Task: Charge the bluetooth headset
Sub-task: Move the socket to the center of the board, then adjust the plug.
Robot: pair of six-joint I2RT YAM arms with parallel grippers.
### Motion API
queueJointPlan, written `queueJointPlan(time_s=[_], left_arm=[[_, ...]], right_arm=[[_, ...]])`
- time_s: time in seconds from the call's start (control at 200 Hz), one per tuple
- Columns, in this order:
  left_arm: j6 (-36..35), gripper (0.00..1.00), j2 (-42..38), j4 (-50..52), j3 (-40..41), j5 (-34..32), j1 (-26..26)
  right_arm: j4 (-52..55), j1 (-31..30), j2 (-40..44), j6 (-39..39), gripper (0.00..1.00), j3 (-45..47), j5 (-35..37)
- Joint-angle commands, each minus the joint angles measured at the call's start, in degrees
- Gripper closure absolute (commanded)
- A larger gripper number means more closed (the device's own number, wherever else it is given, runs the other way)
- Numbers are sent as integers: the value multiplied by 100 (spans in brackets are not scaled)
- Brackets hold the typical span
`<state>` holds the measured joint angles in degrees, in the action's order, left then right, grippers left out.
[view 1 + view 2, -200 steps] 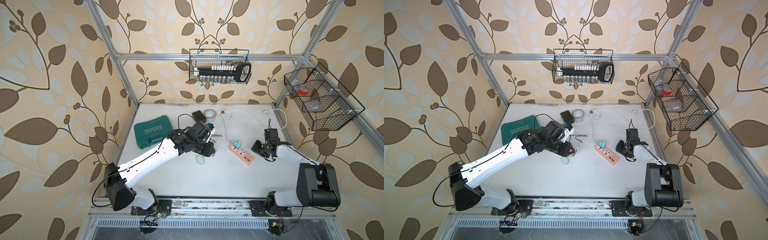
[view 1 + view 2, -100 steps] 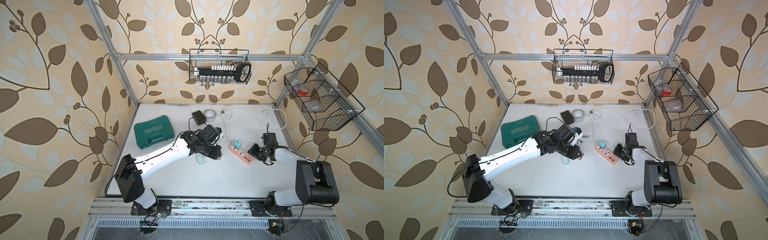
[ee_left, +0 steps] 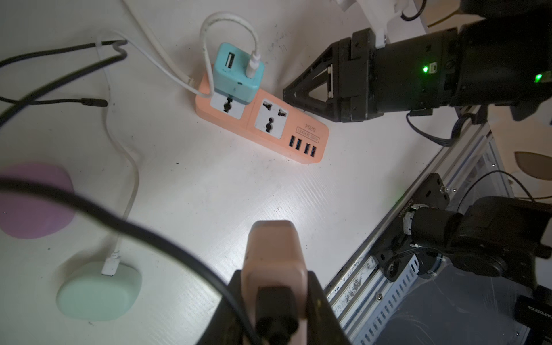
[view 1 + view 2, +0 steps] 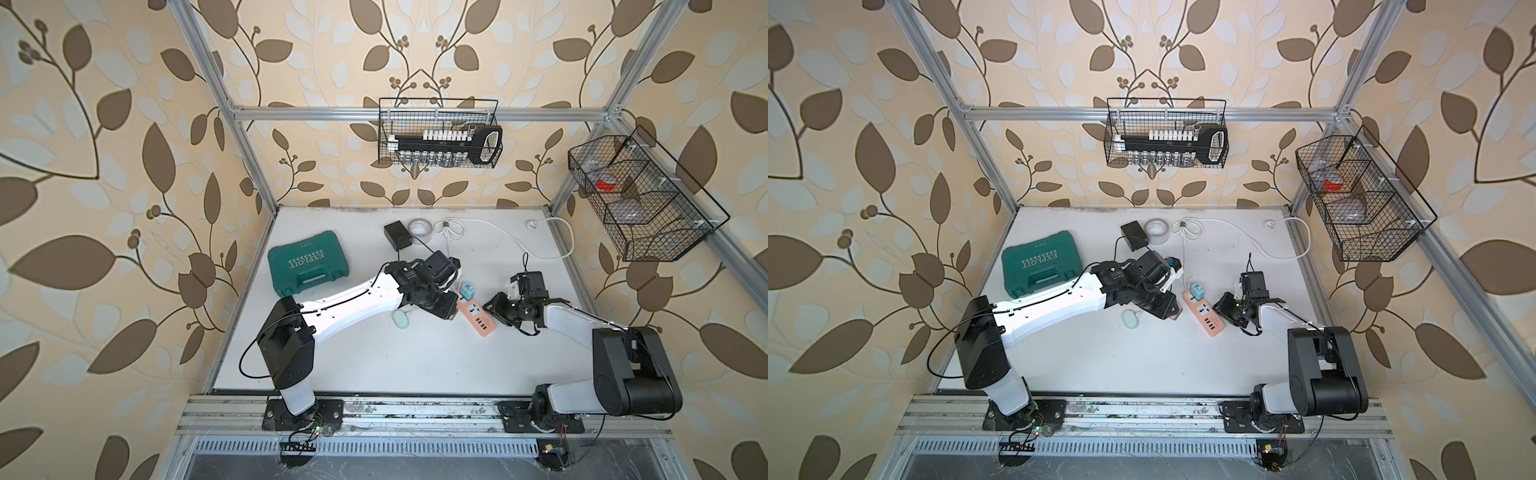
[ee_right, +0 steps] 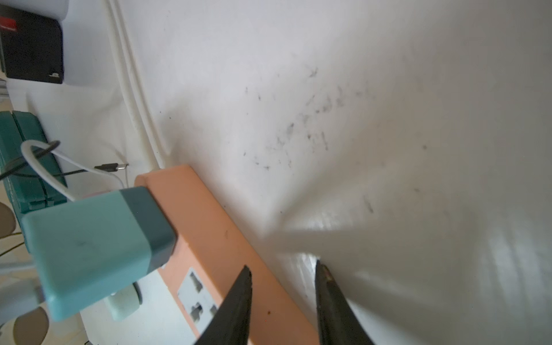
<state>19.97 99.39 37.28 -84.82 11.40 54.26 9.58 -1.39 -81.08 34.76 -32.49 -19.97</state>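
Your headset, which I take to be the mint-green oval case (image 4: 402, 320), lies on the desk (image 4: 374, 365) just beside the left arm and near the orange power strip (image 4: 476, 313). A white cable (image 3: 131, 167) already runs from the case to the teal adapter (image 3: 237, 74) seated in the strip's end socket, so that link looks made. Whether the strip is live, you cannot tell from here.

Your left tool (image 3: 273, 298) is clamped on a peach adapter (image 3: 273, 251) with a black cable (image 3: 134, 227) plugged into it, held short of the strip. A loose black plug (image 3: 95, 102), seemingly its far end, lies joined to nothing. The middle socket (image 3: 270, 118) is free, so seating that adapter is probably what remains.

Your right tool (image 5: 282, 268) has its jaws apart and empty, tips just beside the strip's long edge, placed well to steady it.

The back-wall basket (image 4: 436, 100) holds a socket rack (image 4: 440, 143). The side basket (image 4: 665, 241) has something red (image 4: 606, 185) in its rear compartment and a pale bundle (image 4: 627, 212) in the next. The green case (image 4: 307, 268) is closed.
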Motion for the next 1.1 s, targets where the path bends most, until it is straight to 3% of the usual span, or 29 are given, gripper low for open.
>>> queueJointPlan(time_s=[0.0,0.455,0.615,0.845,1.095], left_arm=[[-333,100,183,-158,-330,-161,84],[-582,100,1096,73,-1335,-140,146],[-117,100,1203,394,-1582,-345,146],[410,100,610,390,-1200,-601,144],[1008,96,-573,705,-530,-1048,47]], right_arm=[[9,-28,21,60,63,128,-81],[36,-17,81,13,61,112,-55],[304,-19,371,-109,60,64,184],[1247,-23,1637,-377,50,-145,560],[1666,-223,3431,-532,40,-199,-273]])
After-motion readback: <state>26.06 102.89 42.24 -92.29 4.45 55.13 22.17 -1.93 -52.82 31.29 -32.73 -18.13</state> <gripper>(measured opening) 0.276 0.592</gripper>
